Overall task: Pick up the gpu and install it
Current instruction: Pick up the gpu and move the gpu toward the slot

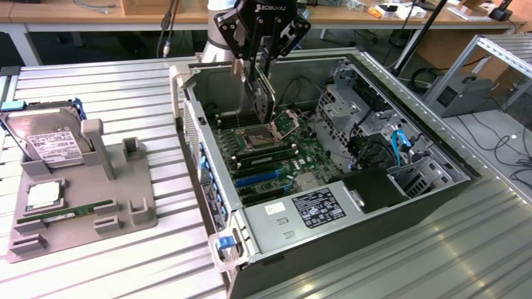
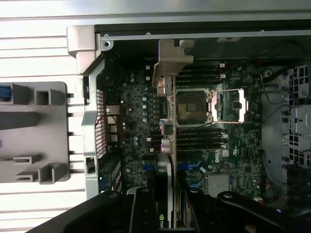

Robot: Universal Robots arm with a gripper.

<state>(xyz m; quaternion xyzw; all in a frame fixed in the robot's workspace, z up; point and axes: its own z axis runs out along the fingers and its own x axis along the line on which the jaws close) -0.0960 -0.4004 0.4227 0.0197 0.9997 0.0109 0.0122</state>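
Hovering over the open black computer case [image 1: 440, 193] right now with the black end effector [image 1: 256, 62], fingers [image 2: 141, 211] clamping shut on the thin flat gpu [image 1: 264, 96], the one with the green circuit board, black cooler and silver metal end bracket [image 2: 171, 60]. Gripping that card by its upper part and holding it upright and edge-on, long side pointing down into the case. Hanging its lower end well above the green motherboard [image 1: 278, 159], just beside the square silver processor socket [image 1: 256, 134]; not touching the board. Looking straight down the card in the wrist view and seeing the gpu [image 2: 168, 170] as a narrow strip, bracket at the end farthest from the fingers, running alongside the socket [image 2: 192, 104]. Sitting a little apart from the card, the blue expansion slots [image 1: 259, 180] on the same board. Resting the whole case on its side on the ribbed silver metal table [image 1: 99, 87]. Standing well apart on the exterior view's left, a grey plastic parts holder [image 1: 83, 187], carrying a silver boxy hard drive with a white label [image 1: 52, 144], a square silver processor chip [image 1: 43, 196] and a narrow green memory stick [image 1: 66, 216].
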